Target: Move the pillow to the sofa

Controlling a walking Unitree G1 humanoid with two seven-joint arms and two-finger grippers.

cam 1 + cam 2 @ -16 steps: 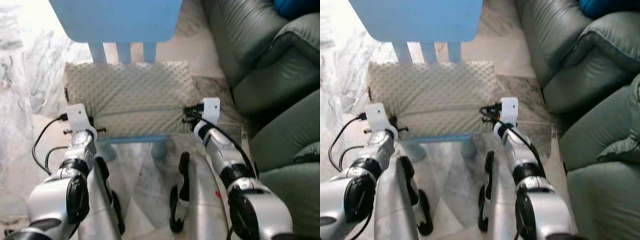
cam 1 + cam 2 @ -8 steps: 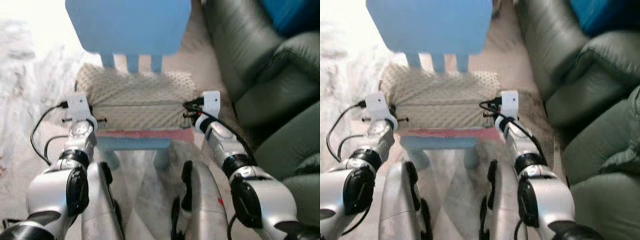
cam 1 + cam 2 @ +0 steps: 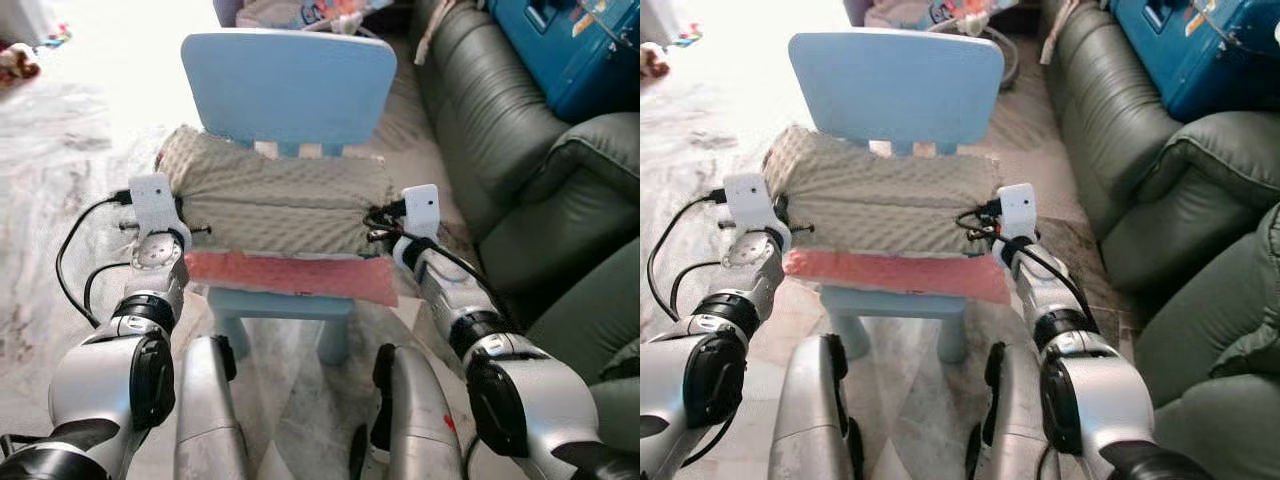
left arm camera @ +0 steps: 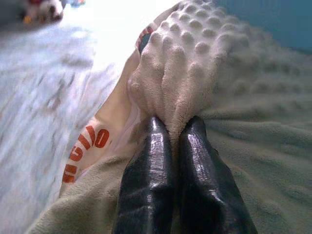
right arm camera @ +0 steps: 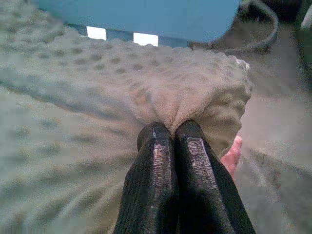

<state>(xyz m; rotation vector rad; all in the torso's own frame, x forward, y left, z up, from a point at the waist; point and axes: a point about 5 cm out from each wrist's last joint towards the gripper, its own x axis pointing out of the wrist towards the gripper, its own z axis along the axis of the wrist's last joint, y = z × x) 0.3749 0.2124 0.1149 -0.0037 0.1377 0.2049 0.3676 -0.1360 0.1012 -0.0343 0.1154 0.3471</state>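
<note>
Blue chair on marble floor; blue box.

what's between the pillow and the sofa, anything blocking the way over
Nothing visible blocks it. Both grippers pinch the pillow, left gripper and right gripper at its two ends, above the blue chair. The sofa lies directly to the robot's right.

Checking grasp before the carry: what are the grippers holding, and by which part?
Both hold the pillow: the left gripper pinches the fabric at one end corner, the right gripper pinches it at the opposite end.
</note>
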